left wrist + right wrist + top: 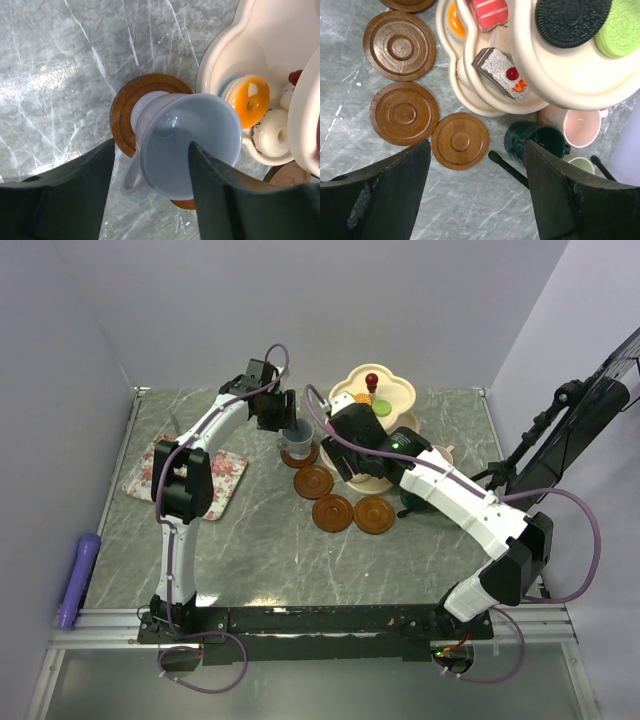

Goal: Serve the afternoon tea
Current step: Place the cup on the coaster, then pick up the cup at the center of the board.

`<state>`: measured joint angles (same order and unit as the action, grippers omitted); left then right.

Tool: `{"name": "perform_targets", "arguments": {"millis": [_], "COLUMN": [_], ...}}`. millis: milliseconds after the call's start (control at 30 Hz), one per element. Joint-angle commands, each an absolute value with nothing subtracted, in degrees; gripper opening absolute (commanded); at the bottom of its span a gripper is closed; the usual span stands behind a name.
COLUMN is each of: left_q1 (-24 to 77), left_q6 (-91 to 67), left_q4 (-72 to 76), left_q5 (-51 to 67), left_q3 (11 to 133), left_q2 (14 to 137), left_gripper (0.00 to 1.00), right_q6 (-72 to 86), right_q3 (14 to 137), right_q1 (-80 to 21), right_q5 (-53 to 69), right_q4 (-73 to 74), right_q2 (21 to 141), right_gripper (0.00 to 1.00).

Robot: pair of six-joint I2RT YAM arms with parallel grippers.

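Grey marbled worktop, pale lilac walls. Stand at far edge — grey-blue mug on saucer just beside it, left gripper jaws released astride it. Right gripper jaws released, empty.

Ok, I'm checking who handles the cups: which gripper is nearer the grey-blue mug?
Left. The left gripper is directly over the grey-blue mug, fingers around its near wall. The right gripper hangs apart, over the bare saucers beside the stand.
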<state>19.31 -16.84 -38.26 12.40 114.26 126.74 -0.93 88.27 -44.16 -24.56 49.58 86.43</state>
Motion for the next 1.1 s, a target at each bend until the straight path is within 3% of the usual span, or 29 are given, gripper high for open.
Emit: {"name": "perform_targets", "arguments": {"millis": [0,200,533,1067], "left_q1": [19.51,19.07,17.84,14.50], "left_q6": [-16.79,-16.52,-16.79,-16.35], "left_q4": [-36.12,-35.07,-35.24,-32.78], "left_q5": [11.61,6.25,-2.28,-3.69], "left_q3": [116.45,115.05,110.13,99.06], "left_q2": [121.91,115.85,106.27,94.84], "left_gripper": [0.68,0.84,0.88,0.91], "right_q6": [2.28,7.64,14.94,18.89], "right_q3": [92.63,92.90,90.45,79.46], "right_q1": [-43.24,-41.31,-37.36,-32.87], "right_q5": [-25.22,-25.40,-26.63,-30.15], "right_q4": [49.30,51.06,54.67,56.87], "right_q2": [86.04,85.61,85.61,83.41], "right_gripper": [0.81,0.81,0.76,0.70]}}
